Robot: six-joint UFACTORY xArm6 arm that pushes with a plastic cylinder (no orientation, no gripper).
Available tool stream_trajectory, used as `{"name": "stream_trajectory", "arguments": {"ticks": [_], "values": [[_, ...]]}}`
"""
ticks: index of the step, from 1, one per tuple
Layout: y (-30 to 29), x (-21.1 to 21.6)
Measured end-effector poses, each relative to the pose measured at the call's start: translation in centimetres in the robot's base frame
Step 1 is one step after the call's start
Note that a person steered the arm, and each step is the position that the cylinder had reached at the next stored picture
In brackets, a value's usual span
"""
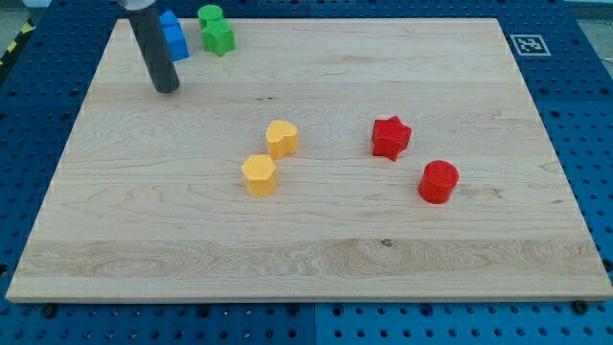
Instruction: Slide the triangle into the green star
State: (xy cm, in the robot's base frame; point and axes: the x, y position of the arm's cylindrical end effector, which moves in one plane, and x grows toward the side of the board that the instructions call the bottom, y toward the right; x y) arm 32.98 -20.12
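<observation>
My tip (167,88) rests on the board at the view's top left. Right behind the rod sit two blue blocks, partly hidden: one lower and one higher, which looks like the triangle, though its shape is hard to make out. The green star (219,39) lies just to the right of the blue blocks, a small gap apart, with a green round block (210,16) touching it at the top. The tip is below and slightly left of the blue blocks, and left of and below the green star.
A yellow heart (282,138) and a yellow hexagon (259,175) sit near the board's middle. A red star (390,137) and a red cylinder (439,182) sit to the right. The wooden board (316,259) lies on a blue pegboard table; a marker tag (528,44) is at top right.
</observation>
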Motion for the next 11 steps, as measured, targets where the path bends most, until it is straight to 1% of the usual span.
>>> {"name": "stream_trajectory", "arguments": {"ticks": [1,2,3,4,5,7,10,11], "values": [[-2.7,-1.3],[-4.2,-5.6],[-5.7,-11.2],[-5.8,-13.9],[-5.7,-13.9],[-3.0,-13.5],[4.1,-9.0],[4.7,-7.5]]}}
